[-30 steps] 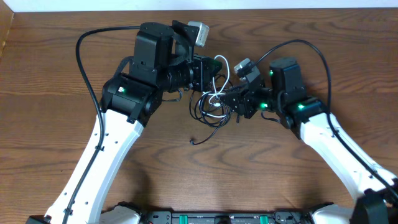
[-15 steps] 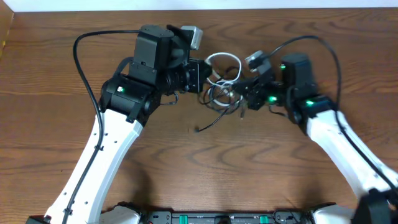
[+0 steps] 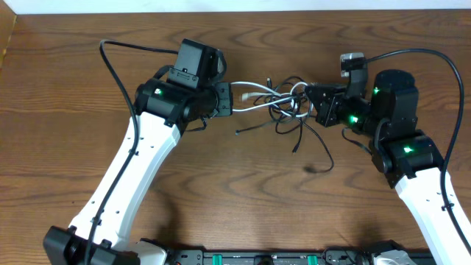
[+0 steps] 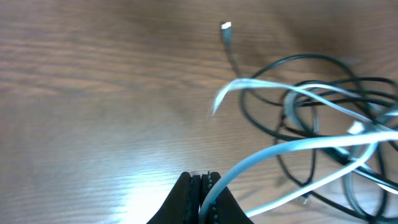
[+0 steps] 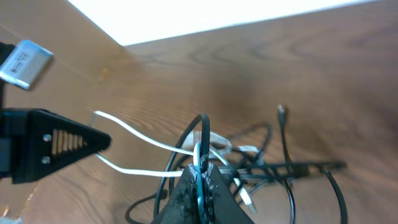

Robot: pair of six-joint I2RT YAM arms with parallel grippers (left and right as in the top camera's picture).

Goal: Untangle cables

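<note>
left gripper (image 4: 199,179): jaws pressed together on the white cable (image 4: 298,147) | right gripper (image 5: 199,176): jaws closed on the tangle's 3 o'clock side, pinching black and white strands | cables (image 3: 285,112): knotted between both grippers, toward 12 o'clock on the table (image 3: 221,199), white strand stretched to 9 o'clock, black tails trailing to 5 and 8 o'clock

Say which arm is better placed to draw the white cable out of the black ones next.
Left, probably. The left gripper is shut on the white cable alone, clear of the black cables. The right gripper clamps the tangle where both colours cross, so it suits anchoring.
</note>
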